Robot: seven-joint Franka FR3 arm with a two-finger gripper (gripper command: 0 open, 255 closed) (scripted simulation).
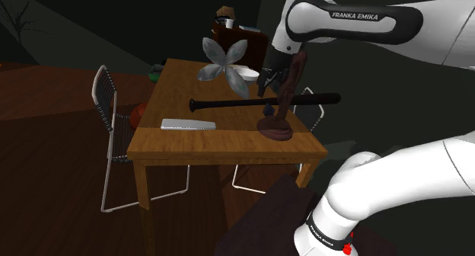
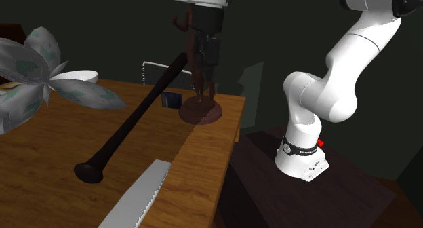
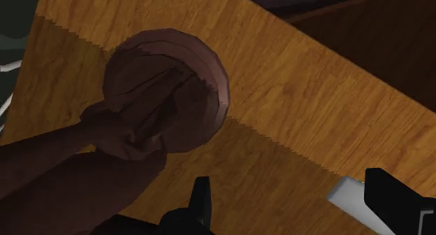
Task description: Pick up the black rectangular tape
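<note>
Gripper (image 3: 288,184): fingers apart, nothing between them but bare table (image 3: 300,94). It hangs above the table, close beside the brown statue (image 2: 200,112), whose round base sits under the wrist cam. Tape (image 2: 171,100) is the small dark block flat on the wood, just beside that base on the second exterior view's left, between base and black bat (image 2: 129,135). Step in hand, as I read it: line up over the tape, not yet descending. To do it well: slide off the statue toward the bat side until the tape sits between the fingers, turn the wrist so they span its short side, drop straight, close only once both straddle it. Tight slot, so watch for clipping the statue or nudging the bat.
</note>
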